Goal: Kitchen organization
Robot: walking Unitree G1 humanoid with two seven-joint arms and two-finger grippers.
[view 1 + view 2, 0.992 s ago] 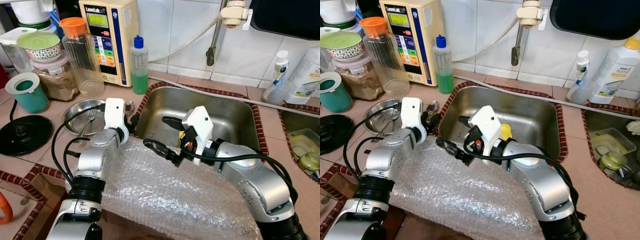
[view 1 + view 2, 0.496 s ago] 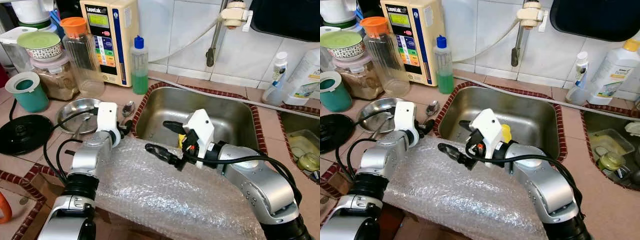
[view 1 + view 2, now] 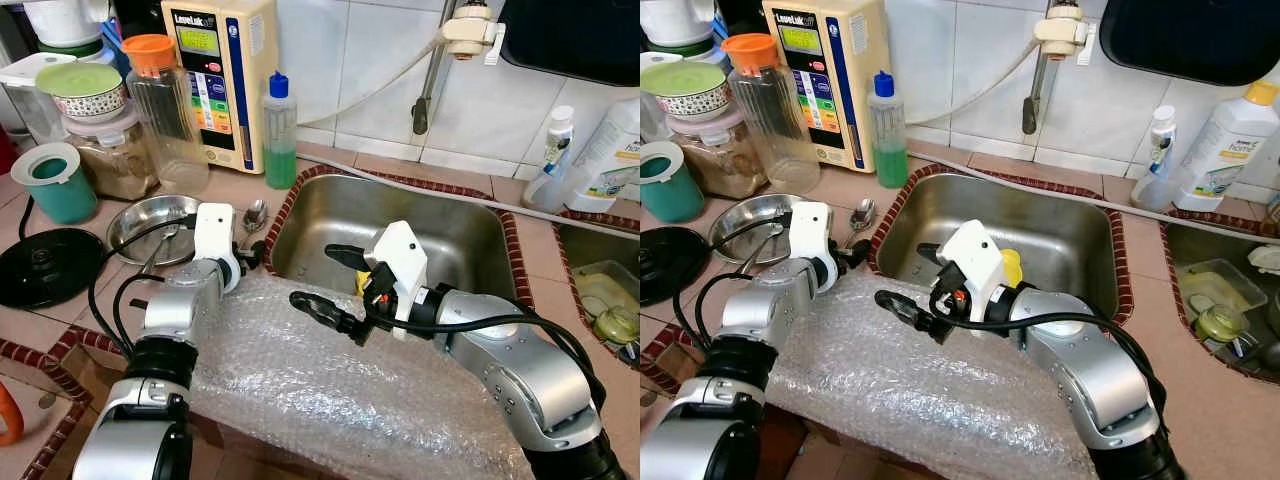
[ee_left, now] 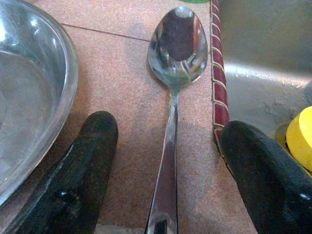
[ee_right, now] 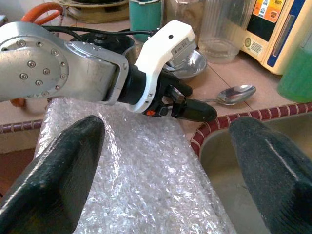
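**Spoon lined up between spread fingers**

The fingers (image 4: 92,146) of the left gripper (image 4: 168,165) are spread wide, resting low on the tabletop (image 4: 122,63) with the spoon (image 4: 175,53) lying between them, its handle running back toward the wrist. The spoon sits just beside the sink (image 3: 400,225), on the strip between the sink's red rim and the steel bowl (image 3: 150,215). A second ago the left gripper stood slightly higher, at about the same spot beside the sink; it has shifted a little and come down to the spoon. That reads as alignment for a pick, with closing not yet done. The right gripper (image 3: 335,290), fingers also spread, hovers over the bubble wrap (image 3: 330,390) at the sink's near edge, holding nothing.
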